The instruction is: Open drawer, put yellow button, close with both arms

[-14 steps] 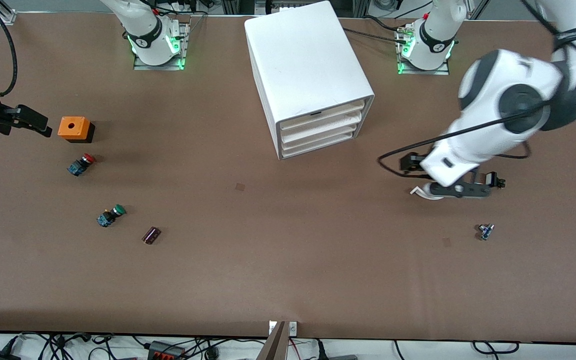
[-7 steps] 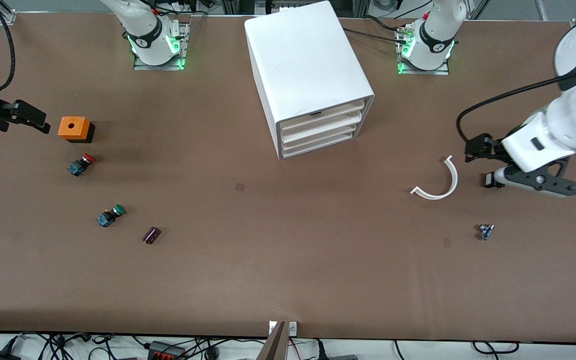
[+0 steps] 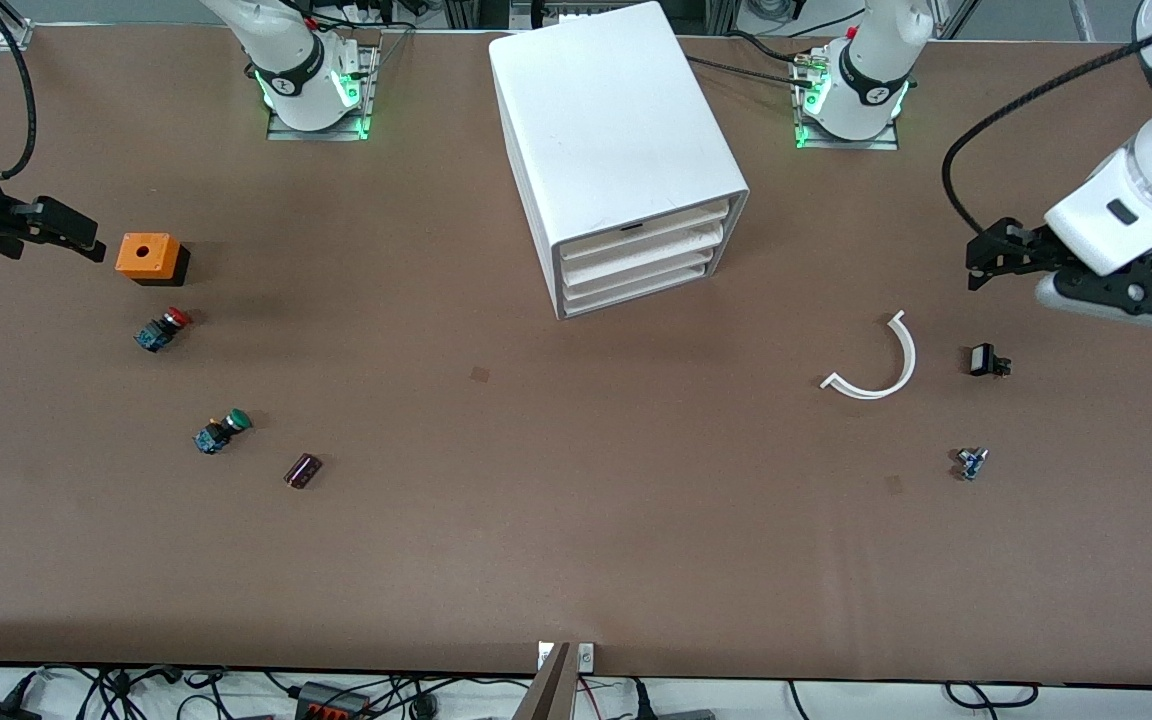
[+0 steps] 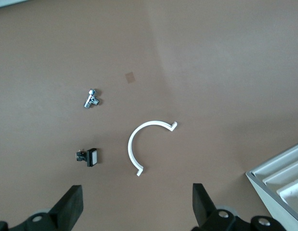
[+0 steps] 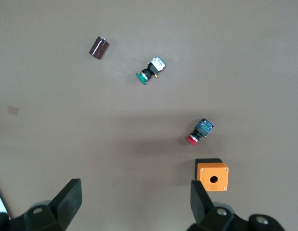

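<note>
The white cabinet (image 3: 616,140) stands mid-table with all four drawers shut; the top drawer (image 3: 648,228) is the highest one. A corner of the drawers shows in the left wrist view (image 4: 283,178). The yellow button is not in view anywhere. My left gripper (image 3: 1121,298) hovers open and empty at the left arm's end of the table, beside a white curved strip (image 3: 881,365); it also shows in its wrist view (image 4: 136,211). My right gripper (image 3: 56,228) hovers open and empty at the right arm's end, beside an orange box (image 3: 148,257); it also shows in its wrist view (image 5: 134,204).
A red-capped switch (image 3: 162,328), a green-capped switch (image 3: 221,431) and a dark cylinder (image 3: 302,470) lie nearer the camera than the orange box. A small black part (image 3: 984,361) and a small metal part (image 3: 971,462) lie near the curved strip.
My left arm has swung away from over the curved strip toward its own end of the table, uncovering the strip and the black part. My right gripper has drifted slightly toward the bases.
</note>
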`<state>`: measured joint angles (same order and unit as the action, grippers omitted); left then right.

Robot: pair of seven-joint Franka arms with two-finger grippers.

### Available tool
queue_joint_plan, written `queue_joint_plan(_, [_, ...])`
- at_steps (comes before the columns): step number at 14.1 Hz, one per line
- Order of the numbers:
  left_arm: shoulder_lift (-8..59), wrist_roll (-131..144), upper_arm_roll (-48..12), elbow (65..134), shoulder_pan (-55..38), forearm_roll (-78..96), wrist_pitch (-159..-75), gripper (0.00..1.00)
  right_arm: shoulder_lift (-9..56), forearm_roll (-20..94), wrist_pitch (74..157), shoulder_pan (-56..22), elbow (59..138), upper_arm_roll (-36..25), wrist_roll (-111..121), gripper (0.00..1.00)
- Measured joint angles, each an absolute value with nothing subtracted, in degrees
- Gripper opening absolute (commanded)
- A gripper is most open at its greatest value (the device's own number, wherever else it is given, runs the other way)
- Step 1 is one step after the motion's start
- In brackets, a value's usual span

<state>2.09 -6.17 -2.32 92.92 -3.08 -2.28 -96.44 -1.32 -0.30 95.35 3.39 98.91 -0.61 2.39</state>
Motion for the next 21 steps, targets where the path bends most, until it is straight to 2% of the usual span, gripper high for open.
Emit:
queue_joint_plan(4, [-0.4, -6.6, -2.0, 96.2, -3.1, -1.6, -98.0, 1.00, -1.3, -0.3, 95.3, 3.4, 98.9, -0.6, 2.4, 1.00])
queue_joint_plan(21, [-0.4, -8.2, -3.0, 96.5, -2.2, -1.4, -98.0, 1.00, -1.5, -0.3, 95.3, 3.4, 99.1, -0.6, 2.4, 1.00])
